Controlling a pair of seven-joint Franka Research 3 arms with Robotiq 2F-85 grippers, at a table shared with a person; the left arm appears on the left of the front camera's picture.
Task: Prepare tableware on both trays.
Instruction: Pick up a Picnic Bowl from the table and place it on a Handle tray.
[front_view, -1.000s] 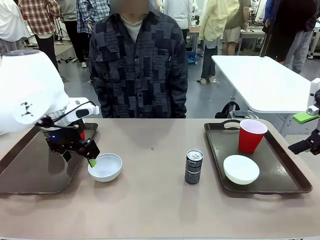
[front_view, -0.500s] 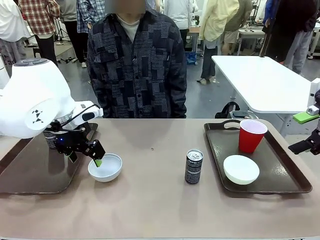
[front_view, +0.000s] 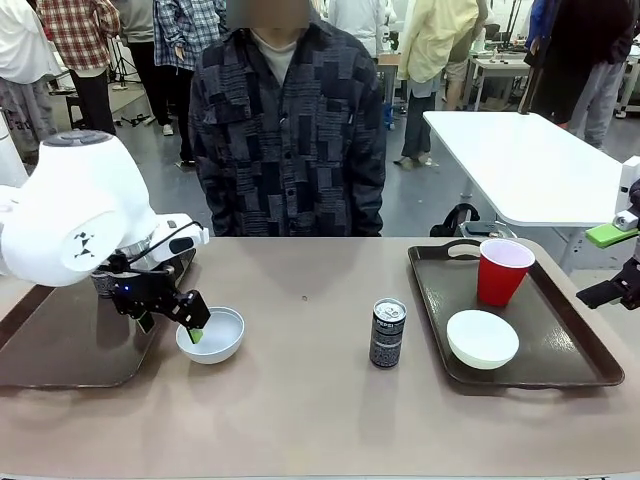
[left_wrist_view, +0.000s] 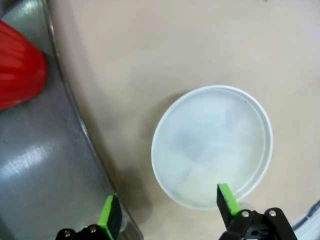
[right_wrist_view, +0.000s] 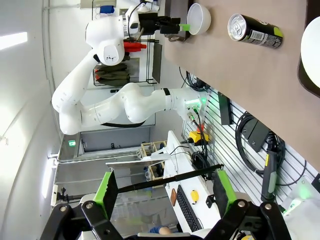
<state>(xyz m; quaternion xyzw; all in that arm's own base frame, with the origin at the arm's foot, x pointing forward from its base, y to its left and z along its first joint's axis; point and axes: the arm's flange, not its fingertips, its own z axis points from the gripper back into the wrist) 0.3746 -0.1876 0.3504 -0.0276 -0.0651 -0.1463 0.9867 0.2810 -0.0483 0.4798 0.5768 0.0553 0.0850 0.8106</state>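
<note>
A small white bowl (front_view: 212, 333) (left_wrist_view: 212, 145) sits on the bare table just right of the left tray (front_view: 60, 340) (left_wrist_view: 45, 165). My left gripper (front_view: 172, 322) (left_wrist_view: 167, 212) straddles the bowl's near-left rim, one green pad inside the bowl and one outside by the tray's rim, jaws still apart. A red cup (left_wrist_view: 20, 70) stands on the left tray. A black can (front_view: 387, 332) stands mid-table. The right tray (front_view: 560, 372) carries a red cup (front_view: 503, 270) and a white bowl (front_view: 482, 338). My right gripper (right_wrist_view: 165, 187) (front_view: 606, 264) hangs open and empty at the table's right edge.
A person in a dark patterned shirt (front_view: 288, 130) stands at the table's far side, hands out of sight. Bare tabletop (front_view: 300, 400) lies between the trays around the can. A white table (front_view: 530, 160) stands behind on the right.
My left arm has shifted slightly right and settled lower over the bowl's rim, and its fingers have drawn closer together. The right arm and everything else on the table are unmoved.
</note>
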